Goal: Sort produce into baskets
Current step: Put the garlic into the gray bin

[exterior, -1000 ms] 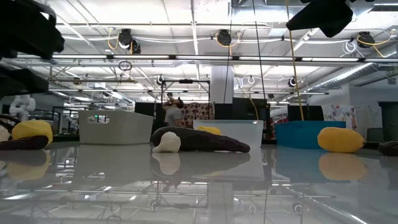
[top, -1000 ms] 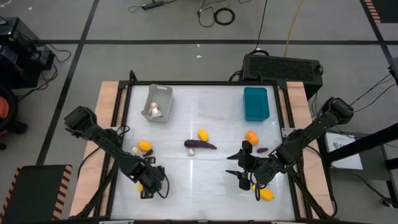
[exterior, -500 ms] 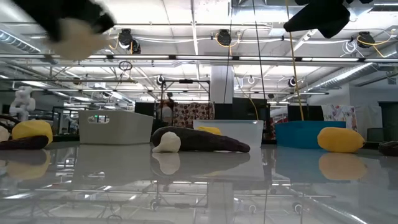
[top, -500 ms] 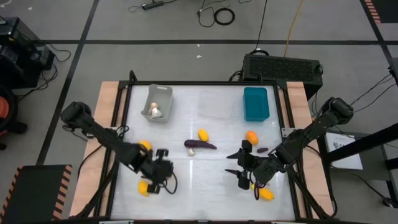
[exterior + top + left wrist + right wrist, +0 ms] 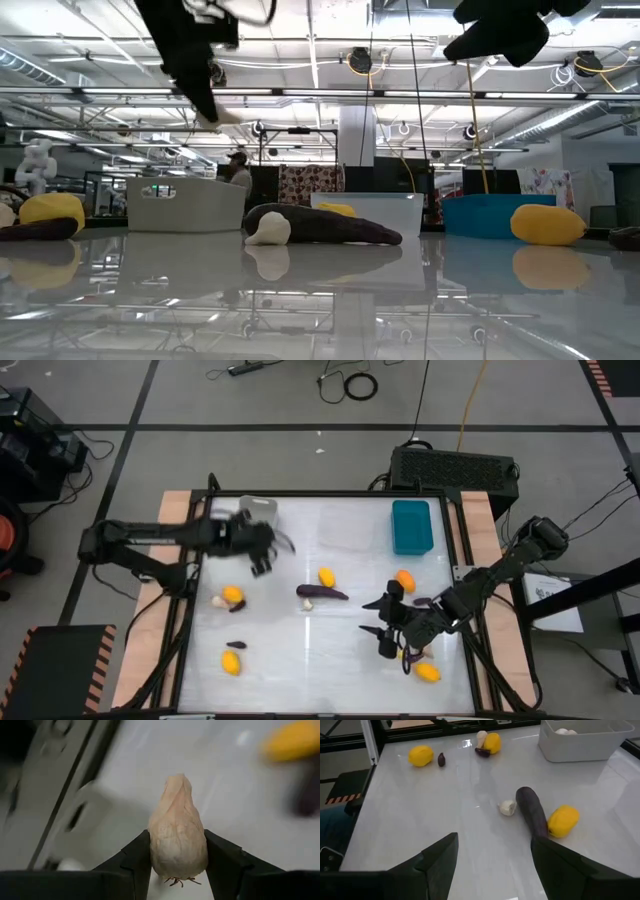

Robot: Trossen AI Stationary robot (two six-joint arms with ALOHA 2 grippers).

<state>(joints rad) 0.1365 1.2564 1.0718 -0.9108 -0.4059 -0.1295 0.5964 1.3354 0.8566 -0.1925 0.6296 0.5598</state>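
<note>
My left gripper [image 5: 268,555] hangs above the table's far left, just beside the light grey basket [image 5: 258,510], and is shut on a whitish-beige bulb [image 5: 177,837]. The grey basket's wall [image 5: 75,815] shows below it. My right gripper [image 5: 385,632] stands open over the near right with nothing between its fingers. Yellow fruits [image 5: 232,594] [image 5: 231,662] [image 5: 326,576] [image 5: 405,580] [image 5: 428,672], a dark purple eggplant [image 5: 322,592] with a small white bulb [image 5: 308,603] at its end, and small purple pieces [image 5: 237,645] lie on the table. The clear basket [image 5: 345,530] and teal basket [image 5: 411,526] stand at the far edge. My left gripper pinches the bulb's rounded body by its two sides [image 5: 154,855] between the two fingers. Its pointed tip [image 5: 176,782] sticks out past the fingertips and its rooty end faces the wrist. The fingers slant downward. The bulb is lifted clear of the table.
A black vented box [image 5: 455,465] sits behind the table's far right corner. The grey basket holds white bulbs [image 5: 565,731]. Another white bulb [image 5: 217,601] lies by the left yellow fruit. Bare white table lies in the middle and near the front edge.
My left gripper has risen from the table's near left and swung toward the far edge to the grey basket, turning as it went, with the whitish bulb held between its fingers. A yellow fruit and a small purple piece stay where it left.
</note>
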